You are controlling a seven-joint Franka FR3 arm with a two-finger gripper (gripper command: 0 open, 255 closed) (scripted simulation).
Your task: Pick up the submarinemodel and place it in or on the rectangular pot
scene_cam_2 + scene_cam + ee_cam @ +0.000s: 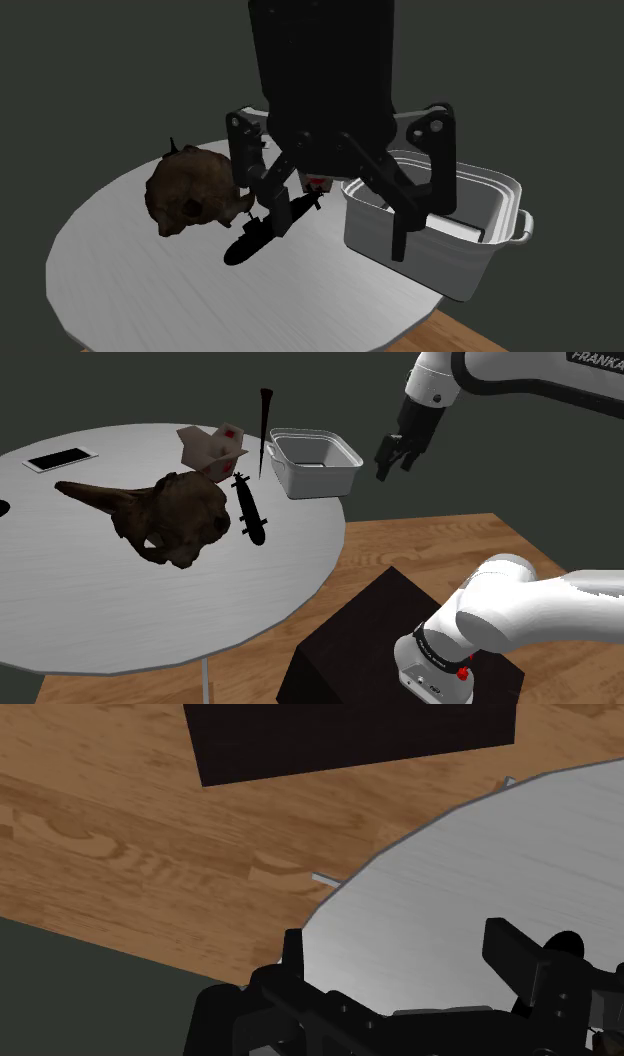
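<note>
The black submarine model point(250, 512) lies flat on the round grey table point(90, 602), between a brown skull-like lump and the rectangular grey pot point(300, 482). The pot stands upright near the table's edge with a flat white, dark-edged thing in it. My gripper point(397, 464) hangs open in the air past the pot, off the table's edge on the shoulder view's right, well apart from the submarine. In the second exterior view the gripper point(335, 225) looms close, fingers spread, with the submarine point(243, 250) and the pot point(440, 255) behind it. In the wrist view the gripper point(400, 954) holds nothing.
A brown skull-like lump point(165, 517) sits beside the submarine. Behind it are a white box with red marks point(212, 449), a thin black spike point(265, 427) and a flat white slab point(62, 458). The black stand point(370, 642) rests on a wooden floor point(150, 834).
</note>
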